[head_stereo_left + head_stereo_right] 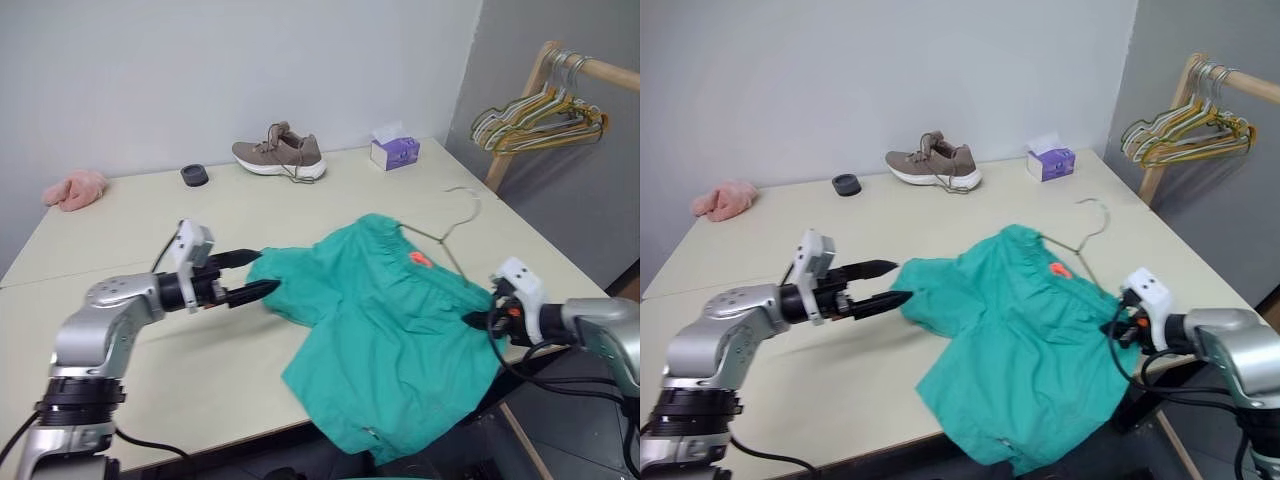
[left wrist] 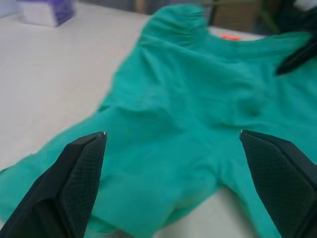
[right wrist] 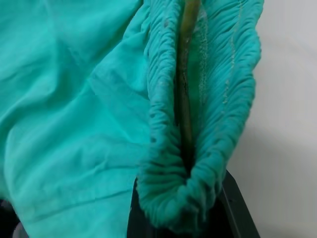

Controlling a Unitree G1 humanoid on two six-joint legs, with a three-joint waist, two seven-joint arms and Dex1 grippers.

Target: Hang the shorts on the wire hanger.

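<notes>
Sprawling across the near right part of the counter (image 1: 120, 215), the shorts (image 1: 390, 340) lie crumpled with one leg draping over the front edge, a small orange-red patch (image 1: 420, 259) showing near the waistband. The wire hanger (image 1: 452, 232) sits at about one o'clock from the shorts' middle, its hook pointing toward the far edge and its lower part hidden in the fabric; the right wrist view shows a thin wire running inside the gathered waistband.

The right gripper (image 1: 478, 322), at three o'clock from the shorts, has its jaws clamped on the bunched waistband. The left gripper (image 1: 258, 276), at nine o'clock, has its jaws spread wide, their tips just at the edge of a teal leg, holding nothing.

Toward the far edge stand a brown shoe (image 1: 281, 153) at twelve o'clock, a purple tissue box (image 1: 394, 151) just right of it, a small dark round thing (image 1: 194, 175) to its left, and a pink fluffy cloth (image 1: 74, 189) at ten o'clock. Pastel hangers (image 1: 540, 116) hang from a wooden rail (image 1: 612, 72) at two o'clock. No writing can be read on anything.
</notes>
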